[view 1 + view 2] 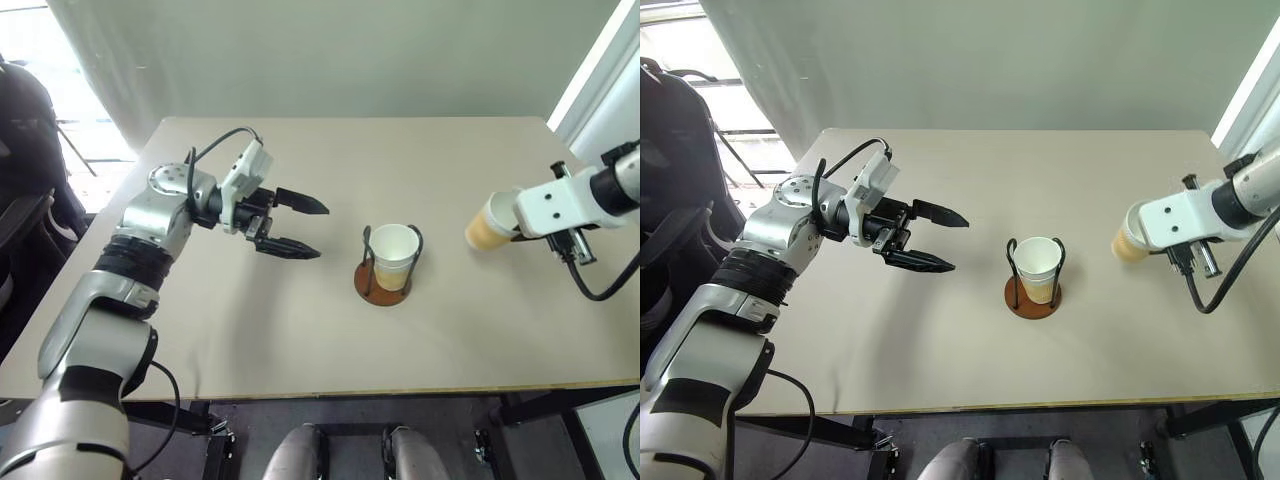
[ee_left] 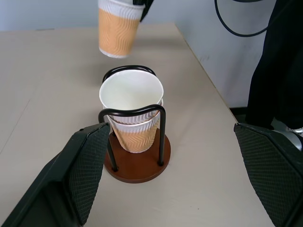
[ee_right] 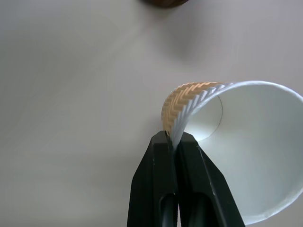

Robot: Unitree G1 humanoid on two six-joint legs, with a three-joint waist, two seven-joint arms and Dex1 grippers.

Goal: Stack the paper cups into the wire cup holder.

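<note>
At my controls, the right gripper [image 3: 173, 142] is pinched tight on the wall of a paper cup [image 1: 487, 226], one finger inside the rim and one outside, the cup carried tilted in the air above the tan table [image 1: 300, 340]. The wire cup holder [image 1: 385, 280] stands upright near the table's middle, at about nine o'clock from the held cup and well apart from it. Two nested cups [image 2: 131, 111] sit inside its black wire loops, above the rust-brown base. My left gripper [image 1: 295, 228] hovers at nine o'clock from the holder, its two black fingers spread wide with nothing between them, pointing toward the holder and clear of it.
</note>
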